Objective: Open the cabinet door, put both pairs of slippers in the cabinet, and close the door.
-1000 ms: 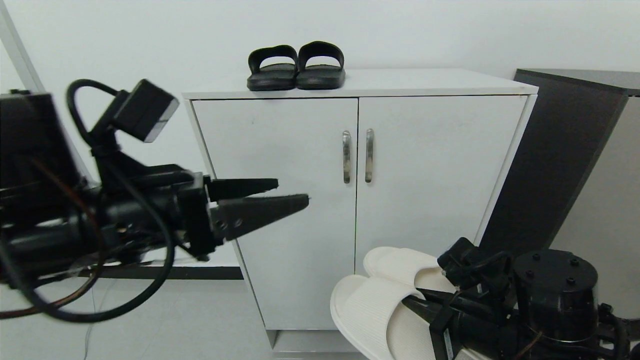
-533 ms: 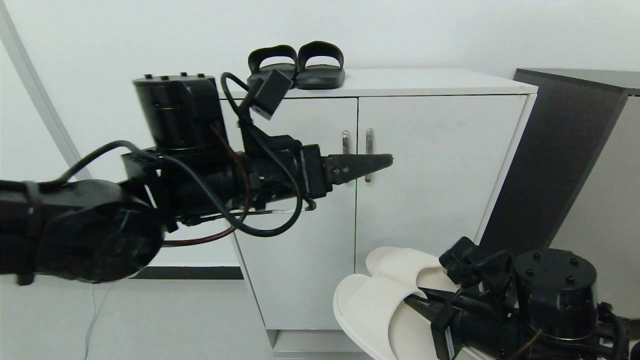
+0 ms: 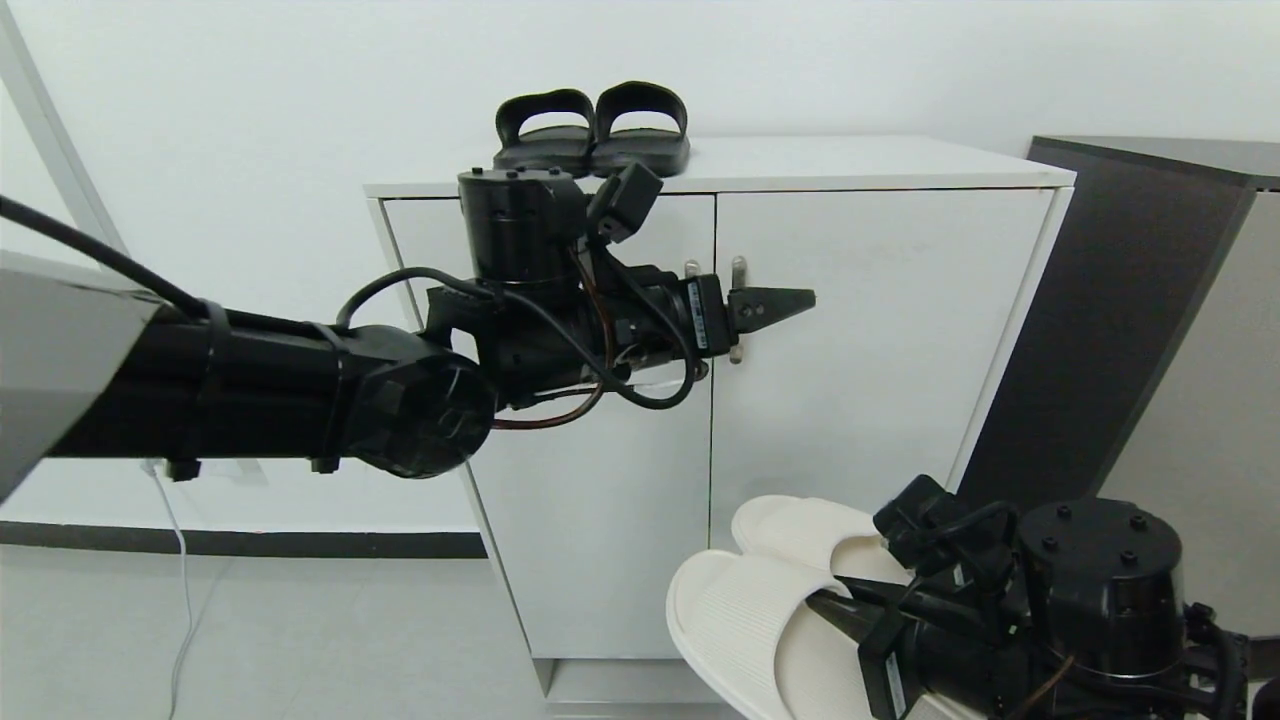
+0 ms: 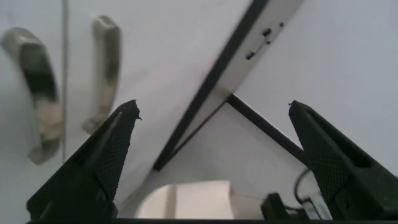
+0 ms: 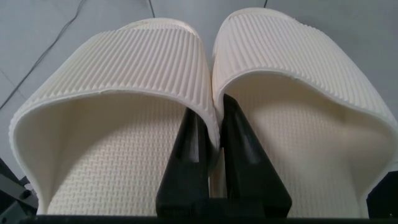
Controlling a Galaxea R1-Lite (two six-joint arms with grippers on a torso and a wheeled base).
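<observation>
The white cabinet stands with both doors closed, its two metal handles side by side at the middle seam. A pair of black slippers rests on its top. My left gripper is stretched out level in front of the handles, open and holding nothing, its fingers spread wide. Low at the right, my right gripper is shut on the touching inner walls of a pair of white slippers, held toes toward the cabinet's lower front.
A tall dark grey panel stands right beside the cabinet on the right. A dark baseboard and a thin white cable run along the wall and floor at the left.
My left arm has swung level to the right, from the left to in front of the door handles. The right arm has held still with the white slippers.
</observation>
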